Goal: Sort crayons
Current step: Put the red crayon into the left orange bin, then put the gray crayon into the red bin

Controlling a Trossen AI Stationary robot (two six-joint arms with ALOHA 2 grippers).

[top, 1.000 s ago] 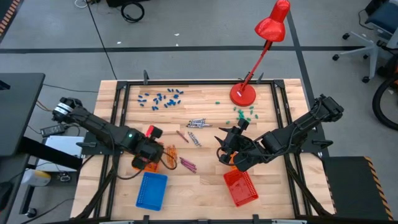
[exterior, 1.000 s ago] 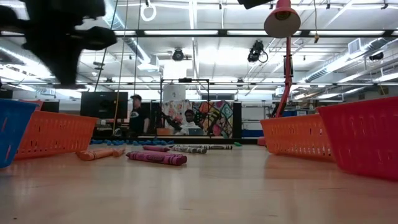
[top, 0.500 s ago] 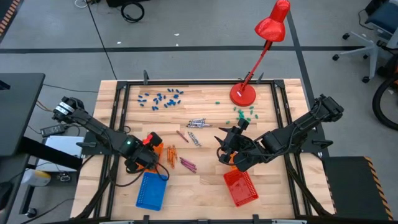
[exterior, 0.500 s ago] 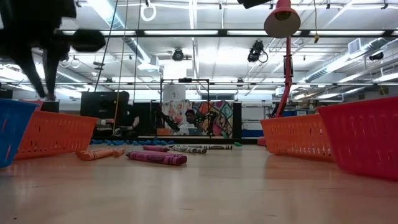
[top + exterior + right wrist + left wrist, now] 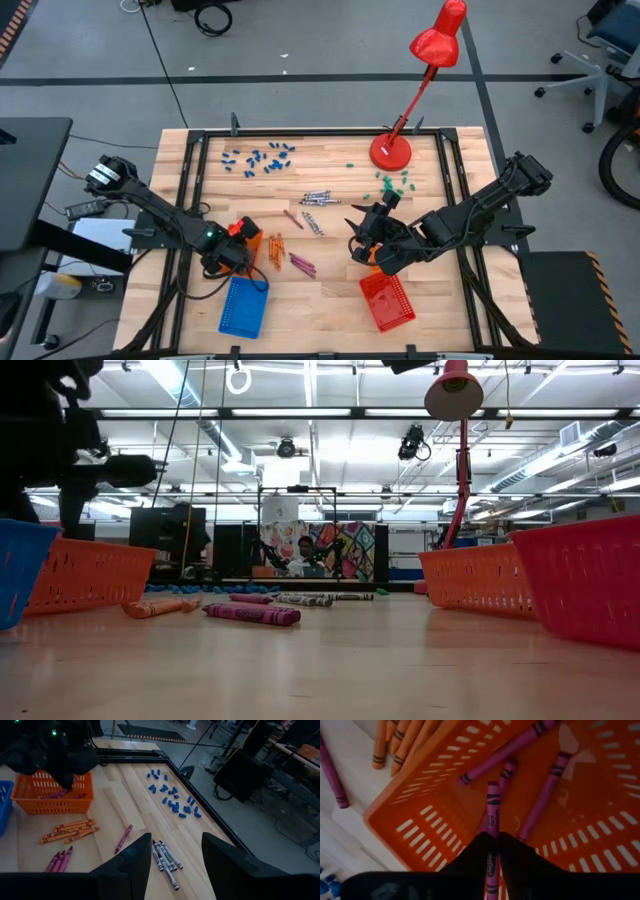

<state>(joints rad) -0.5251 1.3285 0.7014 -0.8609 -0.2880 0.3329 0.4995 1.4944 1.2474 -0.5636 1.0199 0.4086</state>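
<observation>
Looking down into the orange basket (image 5: 580, 795), you are seeing your left pincer (image 5: 492, 851) pinching a magenta crayon (image 5: 492, 812) between narrow fingers, above three more inside. Your right pincer (image 5: 176, 851) is waiting wide over the tabletop (image 5: 330, 290), gripping nothing.

Grey concrete floor (image 5: 300, 40) around wooden table (image 5: 340, 290). Red desk lamp (image 5: 425, 60) upper right. Ceiling strip lights (image 5: 330, 412) on.
</observation>
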